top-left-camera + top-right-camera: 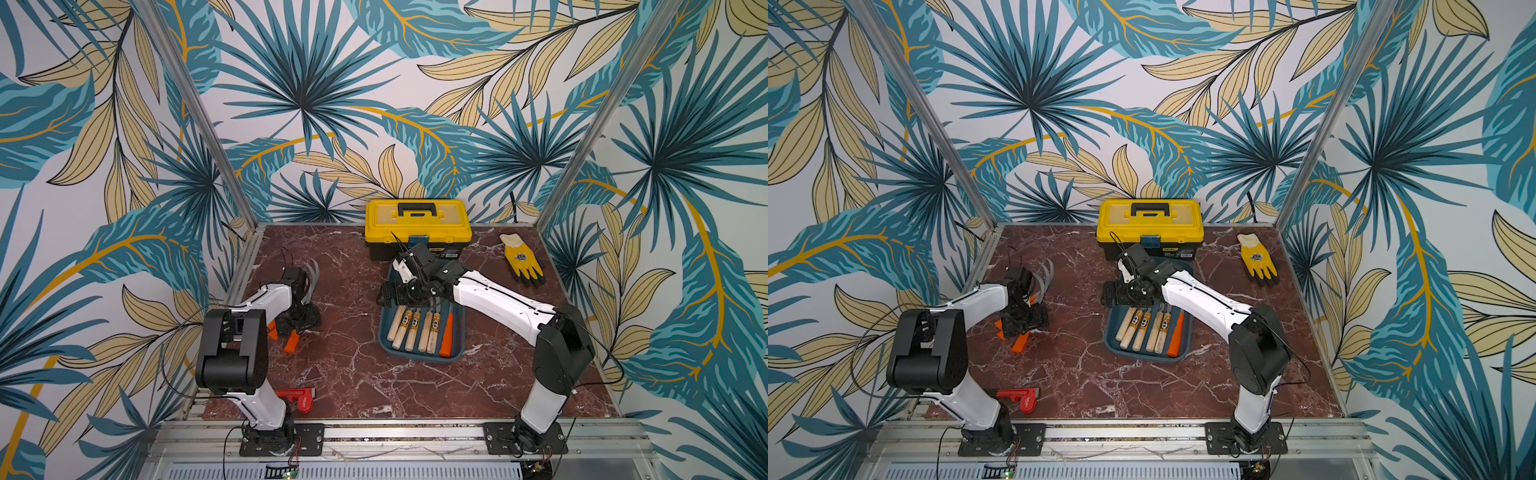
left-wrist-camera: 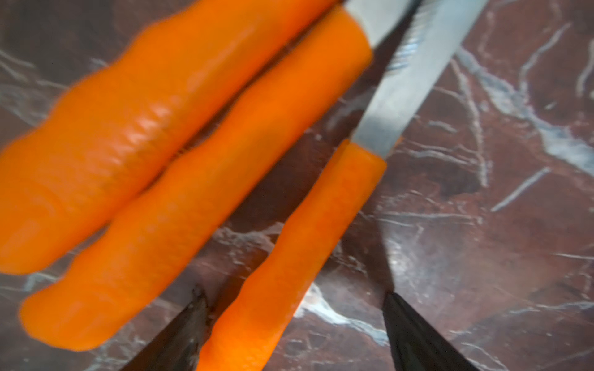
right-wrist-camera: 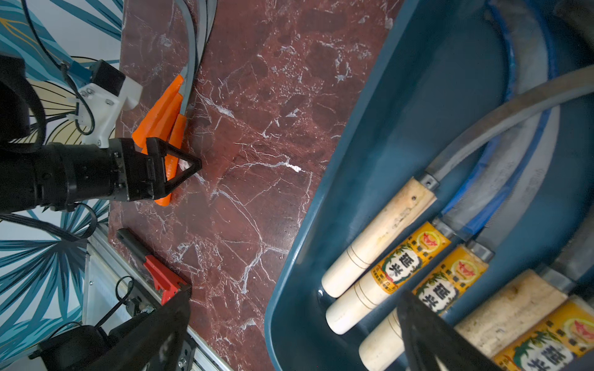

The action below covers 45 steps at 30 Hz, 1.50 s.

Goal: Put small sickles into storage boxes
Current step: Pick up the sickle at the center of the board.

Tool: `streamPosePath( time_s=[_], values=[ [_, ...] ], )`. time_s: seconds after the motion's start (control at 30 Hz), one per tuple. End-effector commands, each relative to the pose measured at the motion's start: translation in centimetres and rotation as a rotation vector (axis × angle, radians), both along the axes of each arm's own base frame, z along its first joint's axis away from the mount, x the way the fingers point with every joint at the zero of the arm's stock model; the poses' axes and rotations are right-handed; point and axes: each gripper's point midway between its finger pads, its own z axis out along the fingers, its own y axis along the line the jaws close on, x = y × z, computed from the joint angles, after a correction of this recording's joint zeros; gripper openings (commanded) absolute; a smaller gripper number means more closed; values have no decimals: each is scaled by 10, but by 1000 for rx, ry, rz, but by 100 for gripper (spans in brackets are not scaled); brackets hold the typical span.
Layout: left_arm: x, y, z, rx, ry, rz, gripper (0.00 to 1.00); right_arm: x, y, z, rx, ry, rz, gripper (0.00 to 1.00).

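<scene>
Left wrist view: your left hand (image 2: 293,294) stands wide astride the nearest orange-handled, grey-bladed small sickle (image 2: 318,208), which lies flat on the red marble table (image 2: 482,241), its long axis running between the fingers (image 2: 408,324).

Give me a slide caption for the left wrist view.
Left gripper, jaws open, straddles one orange-handled sickle beside two others on the marble table.

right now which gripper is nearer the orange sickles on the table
Left. The left gripper is right over the orange sickles, jaws straddling one handle; the right gripper is over the tray's left edge, well apart from them.
</scene>
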Motion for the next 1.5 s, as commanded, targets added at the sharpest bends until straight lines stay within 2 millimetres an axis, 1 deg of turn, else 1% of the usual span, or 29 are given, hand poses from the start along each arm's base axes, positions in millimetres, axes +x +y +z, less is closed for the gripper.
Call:
streamPosePath(
  time_s=[0.0, 0.07, 0.13, 0.3, 0.37, 0.43, 0.5, 0.6, 0.7, 0.87, 0.93, 1.2, 1.47],
  values=[
    [-13, -29, -8, -70, 27, -21, 77, -1, -10, 7, -26, -19, -8, 100],
    [-19, -38, -11, -77, 41, -28, 71, -1, -13, 7, -30, -22, -11, 100],
    [-23, -47, -13, -78, 51, -42, 67, -2, -14, 8, -32, -25, -12, 100],
    [-34, -66, -12, -81, 57, -67, 55, -4, -19, 10, -37, -32, -18, 99],
    [-37, -72, -11, -83, 55, -75, 47, -4, -20, 12, -36, -36, -19, 100],
    [-39, -78, -10, -85, 54, -82, 35, -5, -21, 13, -37, -40, -21, 100],
    [-40, -83, -10, -86, 56, -90, 31, -5, -22, 14, -37, -42, -21, 100],
    [-42, -89, -11, -88, 60, -99, 20, -7, -24, 15, -34, -44, -24, 100],
    [-40, -95, -8, -91, 53, -106, 12, -9, -27, 16, -36, -49, -26, 99],
    [-34, -106, 5, -95, 24, -115, 10, -15, -35, 18, -52, -56, -27, 100],
    [-31, -110, 12, -97, 8, -122, 7, -16, -39, 19, -58, -61, -31, 100],
    [-19, -124, 41, -107, -46, -147, 7, -21, -53, 23, -69, -73, -49, 100],
    [-18, -132, 65, -122, -88, -162, 5, -22, -66, 30, -74, -90, -70, 100]
  ],
)
